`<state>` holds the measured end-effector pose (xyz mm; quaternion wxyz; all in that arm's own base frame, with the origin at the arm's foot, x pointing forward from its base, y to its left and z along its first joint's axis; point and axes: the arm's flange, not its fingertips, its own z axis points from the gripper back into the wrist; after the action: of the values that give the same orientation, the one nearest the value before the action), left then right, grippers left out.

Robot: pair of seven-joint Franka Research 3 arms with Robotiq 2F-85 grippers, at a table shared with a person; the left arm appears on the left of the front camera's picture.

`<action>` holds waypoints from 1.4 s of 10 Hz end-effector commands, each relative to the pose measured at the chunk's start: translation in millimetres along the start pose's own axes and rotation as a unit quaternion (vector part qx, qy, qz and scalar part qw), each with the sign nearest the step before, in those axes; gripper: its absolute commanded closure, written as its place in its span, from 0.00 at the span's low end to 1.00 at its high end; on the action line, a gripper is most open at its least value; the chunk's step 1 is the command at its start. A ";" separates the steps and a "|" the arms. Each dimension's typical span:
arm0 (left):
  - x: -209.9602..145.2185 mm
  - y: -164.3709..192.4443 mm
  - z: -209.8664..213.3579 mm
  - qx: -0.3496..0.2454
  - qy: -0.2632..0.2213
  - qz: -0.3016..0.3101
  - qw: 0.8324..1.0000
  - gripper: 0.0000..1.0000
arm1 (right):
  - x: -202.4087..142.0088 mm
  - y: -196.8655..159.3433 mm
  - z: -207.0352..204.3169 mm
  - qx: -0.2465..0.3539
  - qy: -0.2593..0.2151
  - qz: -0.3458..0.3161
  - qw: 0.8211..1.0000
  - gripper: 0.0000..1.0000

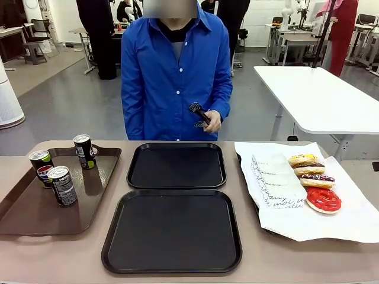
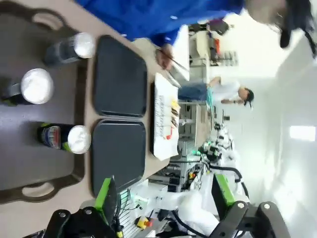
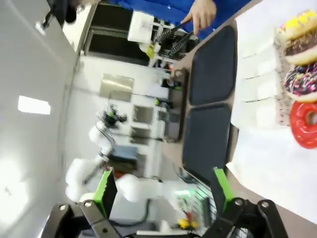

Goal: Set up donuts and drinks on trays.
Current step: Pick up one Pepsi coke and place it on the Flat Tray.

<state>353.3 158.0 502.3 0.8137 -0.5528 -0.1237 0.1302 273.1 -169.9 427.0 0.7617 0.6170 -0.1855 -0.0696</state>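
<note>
Black plastic takes the middle of the table [image 1: 53,254]. Two matching trays lie one behind the other, the far tray [image 1: 176,165] toward the person's edge and the near tray [image 1: 172,232] toward the robot's edge. Their rims sit just beside each other and each shows its whole floor. Along the table's left edge a longer brown tray [image 1: 23,216] carries three upright soda cans. The green-marked can [image 1: 84,151] stands by that tray's far right corner. The Pepsi-logo can [image 1: 41,167] stands toward its left rim, and the nearest can [image 1: 62,185] is close in front of it; whether those two touch I cannot tell. At the table's right edge a white paper sheet [image 1: 349,219] holds four donuts in a row, packed one against the next from far to near: the yellow-iced donut [image 1: 303,159], the chocolate donut [image 1: 309,170], the sprinkled donut [image 1: 317,181] and the red donut [image 1: 324,200]. Script-printed paper sleeves [image 1: 272,183] reach from them toward the trays. Beyond the table's far edge the person's hand [image 1: 212,121] grips black tongs [image 1: 198,112]. In the left wrist view the left gripper [image 2: 164,196] has its green-padded fingers [image 2: 106,196] spread wide, pinching nothing, looking over the cans and both trays. In the right wrist view the right gripper [image 3: 164,193] is likewise spread wide with nothing between its jaws, off the table's near edge, facing the trays and donuts.
</note>
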 end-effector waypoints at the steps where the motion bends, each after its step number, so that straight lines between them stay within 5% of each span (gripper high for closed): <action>1: 13.2 6.6 -0.2 0.033 -0.010 0.026 0.999 0.00 | 9.8 11.0 17.6 0.000 -0.080 -0.045 0.996 0.00; 10: 17.2 20.6 38.1 0.101 -0.045 0.037 0.993 0.00 | 13.8 40.1 20.9 -0.135 0.019 -0.076 0.988 0.00; 14: 18.7 27.5 37.2 0.081 -0.045 0.039 0.995 0.00 | 14.3 36.0 27.9 -0.111 -0.008 -0.068 0.991 0.00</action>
<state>356.3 205.0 492.0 0.8471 -0.4794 -0.1253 0.1922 272.4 -189.9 468.7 0.8223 0.5338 -0.1347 -0.1437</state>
